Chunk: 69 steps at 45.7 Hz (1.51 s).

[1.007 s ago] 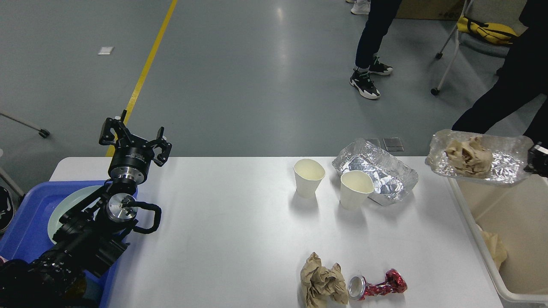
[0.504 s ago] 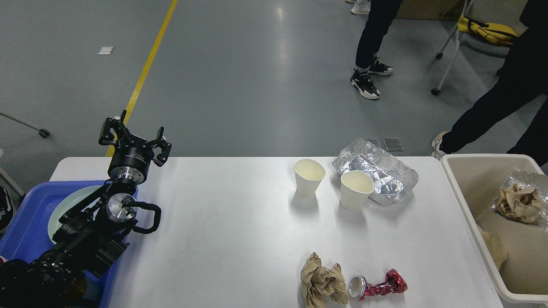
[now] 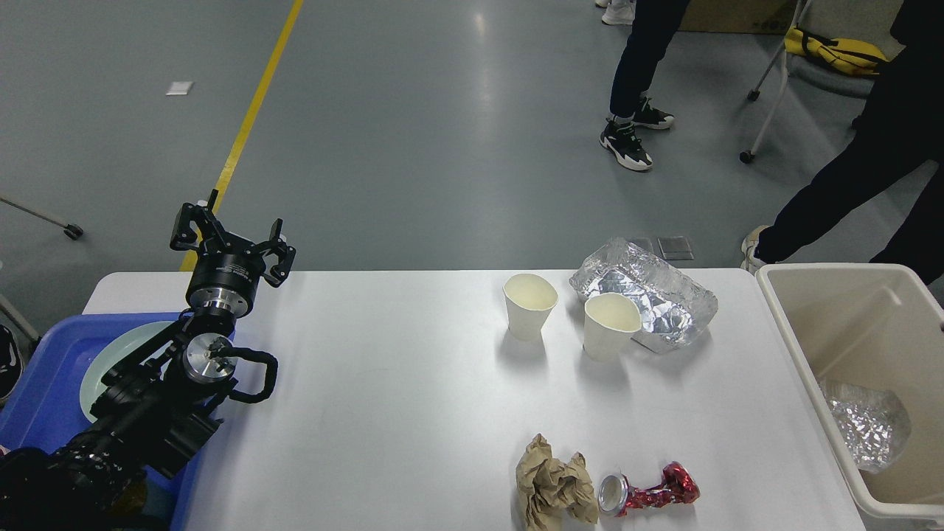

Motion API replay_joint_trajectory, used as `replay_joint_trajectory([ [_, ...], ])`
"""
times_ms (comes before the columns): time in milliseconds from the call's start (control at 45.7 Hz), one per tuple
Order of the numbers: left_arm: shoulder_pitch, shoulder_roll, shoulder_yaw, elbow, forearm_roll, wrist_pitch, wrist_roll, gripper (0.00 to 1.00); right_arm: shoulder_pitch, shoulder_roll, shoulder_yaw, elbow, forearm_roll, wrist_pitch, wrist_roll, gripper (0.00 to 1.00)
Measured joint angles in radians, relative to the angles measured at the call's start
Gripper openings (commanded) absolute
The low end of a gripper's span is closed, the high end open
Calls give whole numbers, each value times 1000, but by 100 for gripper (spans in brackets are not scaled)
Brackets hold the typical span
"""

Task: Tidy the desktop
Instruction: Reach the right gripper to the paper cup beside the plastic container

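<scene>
The white desktop (image 3: pixel 383 413) carries two white paper cups (image 3: pixel 529 305) (image 3: pixel 611 325), a crumpled foil tray (image 3: pixel 660 291) behind them, a ball of brown paper (image 3: pixel 553 490) and a crushed red can (image 3: pixel 649 493) near the front edge. My left gripper (image 3: pixel 230 240) is open and empty, raised above the table's far left corner. My right gripper is out of view. A foil tray (image 3: pixel 864 423) lies inside the beige bin (image 3: pixel 793 335).
A blue tray (image 3: pixel 44 398) holding a pale green plate (image 3: pixel 133 346) stands at the left, partly under my left arm. The beige bin stands off the table's right edge. People's legs (image 3: pixel 641 81) and a chair (image 3: pixel 796 66) are on the floor beyond.
The foil tray with brown paper, held over the bin by my right gripper a second ago, has dropped to the bin's bottom. My right gripper has left the view. The left arm has not moved.
</scene>
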Motion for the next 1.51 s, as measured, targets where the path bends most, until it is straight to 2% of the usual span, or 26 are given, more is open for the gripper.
replay_joint_trajectory([
  [88,0,0,0,0,0,0,0,98,151,-58,-8,113,-21,56,-1,100],
  [153,0,0,0,0,1,0,0,98,281,-101,-21,211,-61,136,0,100],
  [307,0,0,0,0,1,0,0,98,619,-173,-80,475,-223,414,5,100],
  [394,0,0,0,0,1,0,0,98,769,-182,-101,639,-297,533,5,100],
  [569,0,0,0,0,1,0,0,98,997,-151,-146,987,-389,656,6,100],
  [701,0,0,0,0,1,0,0,98,1109,-79,-204,1201,-425,696,6,100],
  [832,0,0,0,0,1,0,0,98,1146,-39,-238,1250,-432,692,4,100],
  [1051,0,0,0,0,0,0,0,98,1086,-43,-256,1187,-433,621,0,100],
  [1314,0,0,0,0,0,0,0,98,764,-21,-245,1010,-385,317,-5,100],
  [1511,0,0,0,-1,1,0,0,98,623,46,-226,909,-146,160,-5,100],
])
